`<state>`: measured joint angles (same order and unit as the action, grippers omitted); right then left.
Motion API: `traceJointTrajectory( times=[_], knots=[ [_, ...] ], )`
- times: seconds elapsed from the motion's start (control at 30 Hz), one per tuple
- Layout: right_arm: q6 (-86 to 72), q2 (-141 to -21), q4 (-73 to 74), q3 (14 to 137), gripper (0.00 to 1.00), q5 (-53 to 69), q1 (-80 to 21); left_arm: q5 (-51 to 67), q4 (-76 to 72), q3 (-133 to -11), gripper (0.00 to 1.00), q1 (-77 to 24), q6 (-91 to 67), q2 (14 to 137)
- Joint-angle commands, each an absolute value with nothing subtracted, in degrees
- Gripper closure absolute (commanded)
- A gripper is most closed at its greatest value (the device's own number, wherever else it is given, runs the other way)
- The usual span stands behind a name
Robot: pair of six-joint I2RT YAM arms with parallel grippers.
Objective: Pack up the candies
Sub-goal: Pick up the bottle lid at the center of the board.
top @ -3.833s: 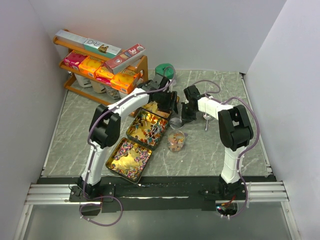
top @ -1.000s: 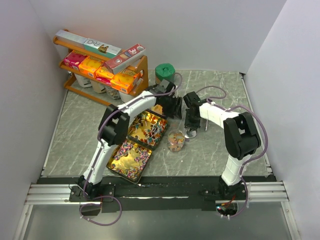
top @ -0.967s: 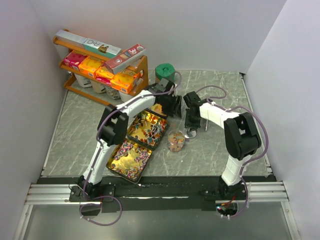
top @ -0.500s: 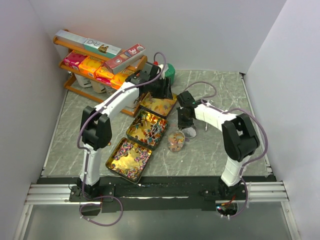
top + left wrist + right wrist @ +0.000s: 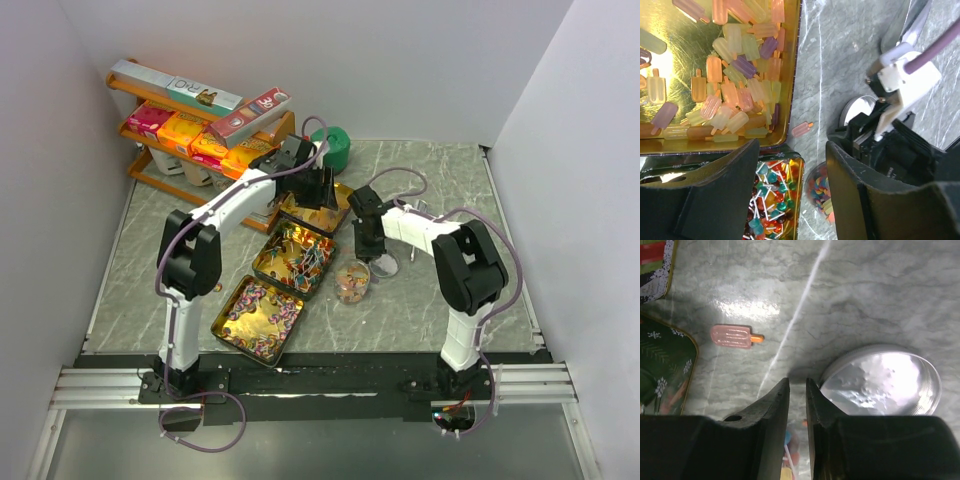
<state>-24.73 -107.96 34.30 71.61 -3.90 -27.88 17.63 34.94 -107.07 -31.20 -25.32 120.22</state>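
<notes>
Far left: orange rack (image 5: 287, 125) is carrying orange and pink boxes (image 5: 185, 130). On the marble table (image 5: 150, 260), three open tins are sitting in a diagonal row. Near tin (image 5: 231, 301) is holding pink-purple candies (image 5: 258, 314). Middle tin (image 5: 268, 243) is holding red-blue-yellow lollipop candies (image 5: 298, 258). Far tin (image 5: 677, 47) is holding pastel popsicle candies (image 5: 735, 85), which are piling up toward one side and leaving bare gold floor showing. Left gripper (image 5: 321, 190) is hovering over the far tin's rim, jaws standing wide apart, nothing between them. Just off that rim, one stray pink popsicle candy (image 5: 732, 336) is lying flat on the table, touching neither tin. A small clear jar (image 5: 351, 282) is standing upright just beside the middle tin, carrying mixed candies (image 5: 819, 192). Right gripper (image 5: 797, 386) is pointing down at bare table between the stray candy and a round silver lid (image 5: 885, 380). Its jaws are sitting only a sliver apart, gripping nothing I can see. Lid is lying flat on the table just right of the jar, not on it.
</notes>
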Motion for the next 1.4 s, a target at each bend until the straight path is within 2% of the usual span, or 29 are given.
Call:
traceJointTrajectory(
  times=[0.0,0.23,0.63,0.73,0.87,0.93,1.03,1.17,1.37],
  knots=[
    [-25.14,-102.40,35.24,72.68,0.73,-8.17,-28.13,17.49,33.75,-107.58,0.38,-31.11,-25.40,115.75],
    [-25.31,-99.84,35.59,72.25,0.70,-9.66,-28.13,17.49,33.58,-106.70,0.38,-31.11,-25.40,115.05],
    [-26.98,-107.66,37.62,73.57,0.70,-10.38,-28.04,17.75,33.75,-105.03,0.37,-31.11,-25.22,114.00],
    [-26.72,-109.07,36.74,73.39,0.74,-8.10,-28.12,17.58,33.93,-104.85,0.37,-31.11,-25.14,113.56],
    [-26.46,-108.90,36.12,72.95,0.98,-6.77,-27.86,17.58,33.14,-103.71,0.35,-31.11,-25.31,112.76],
    [-26.45,-108.02,35.95,72.51,1.00,-5.72,-27.34,18.10,33.05,-103.71,0.34,-31.03,-25.31,112.50],
    [-25.58,-102.67,34.37,70.50,1.00,-1.77,-25.32,19.24,32.35,-102.93,0.34,-31.11,-25.31,111.80],
    [-24.35,-89.17,32.61,67.51,1.00,7.45,-19.53,20.39,30.76,-101.34,0.32,-31.11,-24.44,109.87],
    [-20.93,-78.24,32.61,66.79,1.00,31.24,-9.59,23.28,30.95,-100.99,0.27,-31.11,-23.12,106.79]
  ],
)
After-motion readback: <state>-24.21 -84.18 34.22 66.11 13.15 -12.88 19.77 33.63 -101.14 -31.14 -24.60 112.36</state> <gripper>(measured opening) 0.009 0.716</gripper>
